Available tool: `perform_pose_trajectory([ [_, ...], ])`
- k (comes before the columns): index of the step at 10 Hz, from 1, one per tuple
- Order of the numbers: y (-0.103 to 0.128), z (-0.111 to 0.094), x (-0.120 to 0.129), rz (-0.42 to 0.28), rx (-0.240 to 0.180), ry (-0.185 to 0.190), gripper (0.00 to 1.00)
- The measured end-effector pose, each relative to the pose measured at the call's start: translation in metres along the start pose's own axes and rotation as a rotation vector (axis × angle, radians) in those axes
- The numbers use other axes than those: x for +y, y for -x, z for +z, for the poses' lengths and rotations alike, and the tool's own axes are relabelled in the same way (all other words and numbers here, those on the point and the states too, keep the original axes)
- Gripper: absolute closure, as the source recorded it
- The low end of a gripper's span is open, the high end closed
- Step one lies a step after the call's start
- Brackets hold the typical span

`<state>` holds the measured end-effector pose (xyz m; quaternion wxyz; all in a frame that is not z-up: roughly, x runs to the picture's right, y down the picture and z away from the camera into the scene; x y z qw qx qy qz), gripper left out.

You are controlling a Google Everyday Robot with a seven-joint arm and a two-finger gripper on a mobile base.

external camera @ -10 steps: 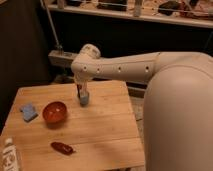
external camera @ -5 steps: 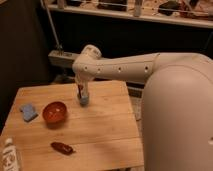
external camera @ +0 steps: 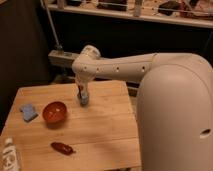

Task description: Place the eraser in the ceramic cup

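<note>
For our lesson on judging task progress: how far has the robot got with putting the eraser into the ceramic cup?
Reaching looks done: the gripper hangs directly over the ceramic cup on the table. In hand: lowering or releasing there. The eraser itself cannot be seen, so whether it has dropped in is unconfirmed. Left: withdrawing the arm.

Gripper (external camera: 80,91) directly above cup (external camera: 84,99) at table (external camera: 107,132) rear centre. Bowl (external camera: 54,112) left of cup; pad (external camera: 28,112) further left. Lumpy object (external camera: 62,148) in front of bowl. Bottle (external camera: 11,156) at front-left corner.

white everyday robot arm (external camera: 125,65) over a wooden table

smooth rounded cream shell, small dark dots along the forearm, pale gripper (external camera: 80,93) at its tip above the table
</note>
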<state>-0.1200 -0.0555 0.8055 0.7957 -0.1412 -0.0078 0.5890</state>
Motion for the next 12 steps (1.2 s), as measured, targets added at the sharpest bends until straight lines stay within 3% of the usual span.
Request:
perform_pose_trajectory([
  [4, -0.001, 0.003, 0.0, -0.011, 0.017, -0.012, 1.0],
  [12, -0.011, 0.012, 0.005, -0.011, 0.047, 0.003, 1.0],
])
